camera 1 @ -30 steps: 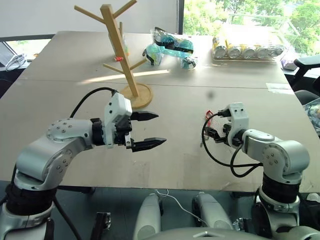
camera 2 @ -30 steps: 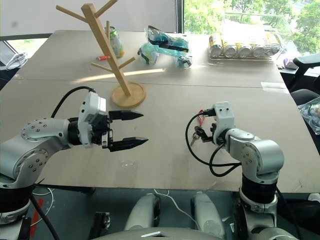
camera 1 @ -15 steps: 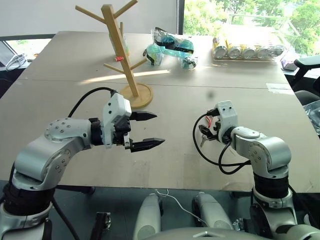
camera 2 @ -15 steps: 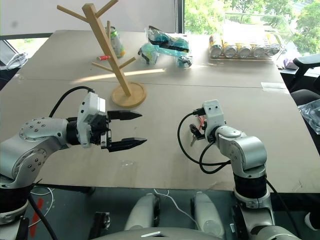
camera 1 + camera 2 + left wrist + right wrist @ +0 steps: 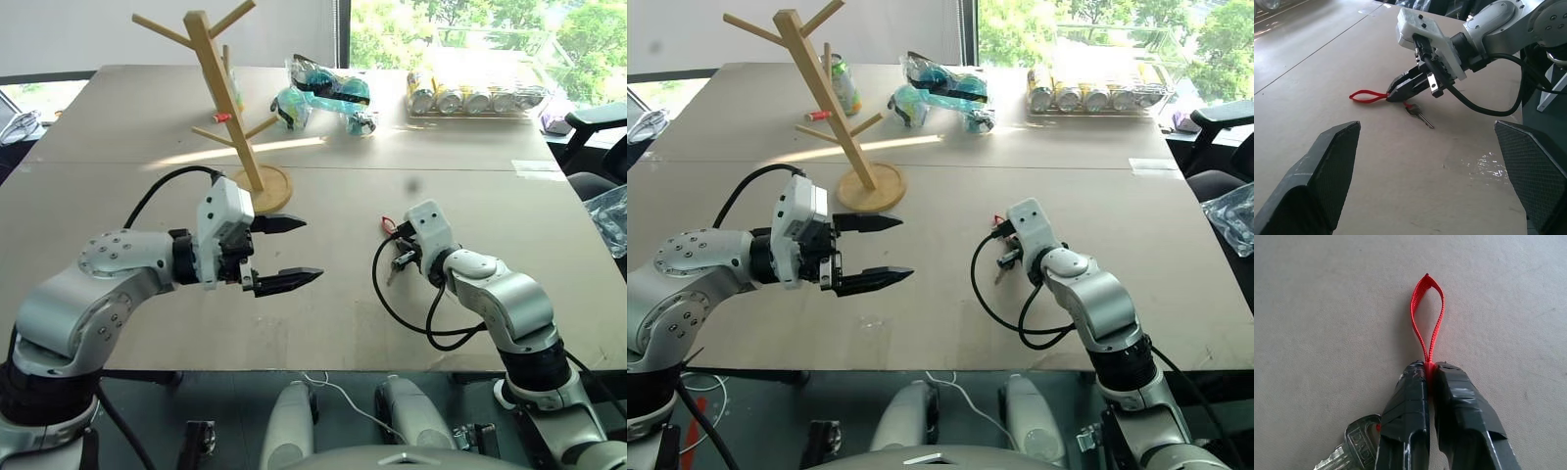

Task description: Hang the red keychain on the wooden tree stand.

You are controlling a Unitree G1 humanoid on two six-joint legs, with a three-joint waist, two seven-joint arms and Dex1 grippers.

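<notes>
Left eye view: your right hand is down on the desk at about 3 o'clock from centre, pinched on the red keychain. The red strap pokes out past the fingertips toward 11 o'clock. The wooden tree stand sits at 11 o'clock, well apart from the right hand, pegs bare. Left hand hovers between stand and keychain, fingers spread, nothing in it. Clutter at the far edge: bagged teal items, a clear tray of cans.

Right eye view: same layout. A can stands just behind the stand's post. My read: grasp looks made, lift not started, so carry and hang are all left.

Left wrist view: looking across at your right hand from 9 o'clock. Its black fingers are pressed together on the strap near its key end. The red loop lies flat on the desk toward 9 o'clock from the tips, and the silvery key lies on the desk just under them, toward 5 o'clock. Nothing is off the surface yet.

Right wrist view: fingers are squeezed shut on the base of the strap. The loop is thin woven red webbing, narrow, open like a teardrop, lying flat and pointing to 12 o'clock. The key head shows beside the fingers at 7 o'clock. The strap is stiff enough to hold its shape, so expect the loop to stay open when lifted.
</notes>
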